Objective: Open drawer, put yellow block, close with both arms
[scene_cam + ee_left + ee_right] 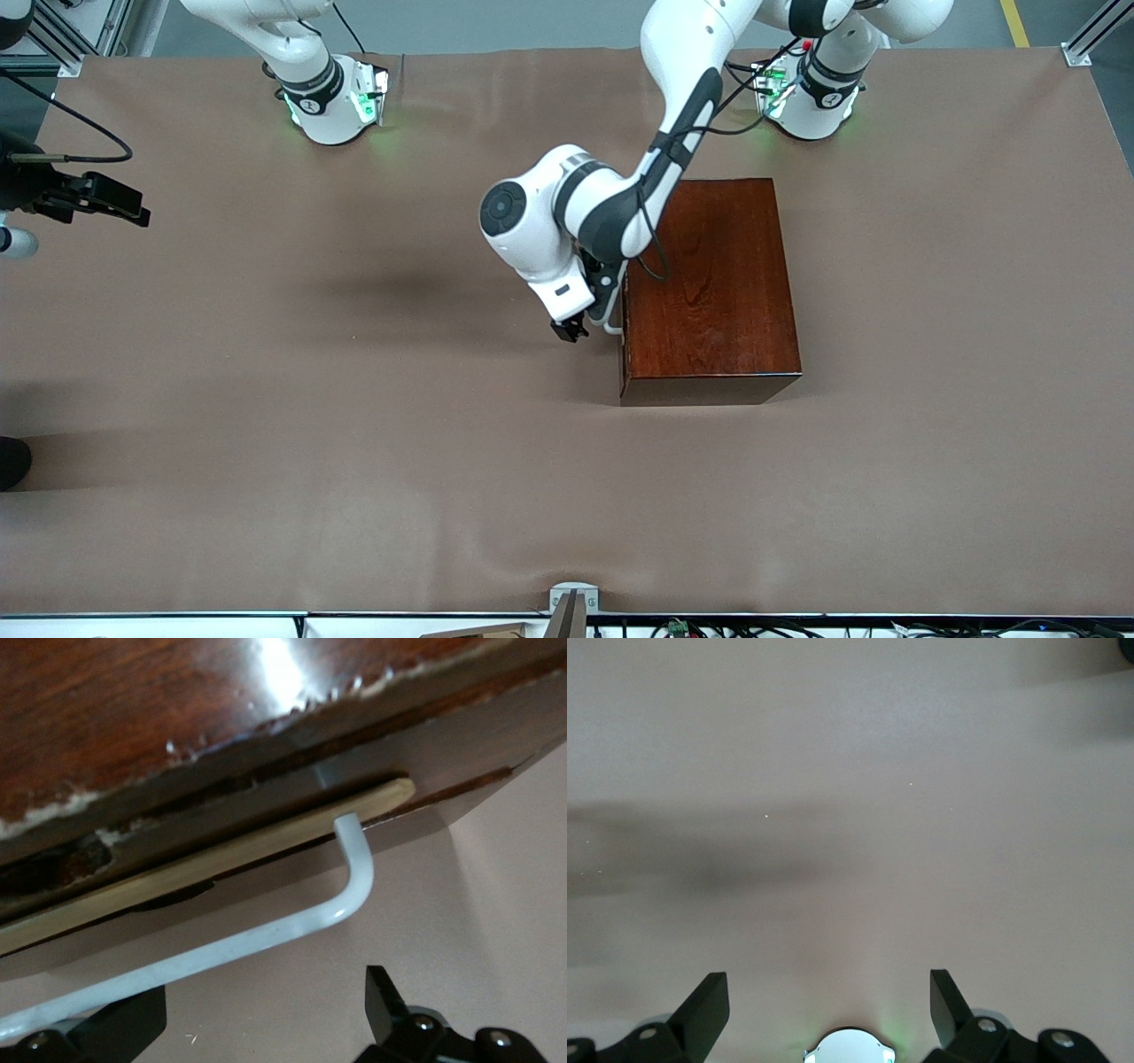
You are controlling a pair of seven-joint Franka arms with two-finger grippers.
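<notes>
Drawer (623,341) looks shut or nearly; no yellow block visible. Left gripper (266,1010) spread beside the handle (266,935) at drawer front, prob. for gripping it. Right gripper (830,1005) spread, waits far off over bare table (266,443).

This looks like a robotics lab. Two white arm bases (332,93) are bolted to a wide table (266,399) under brown cloth, with aluminium framing (1085,40) and loose cables (797,627) at its edges.
</notes>
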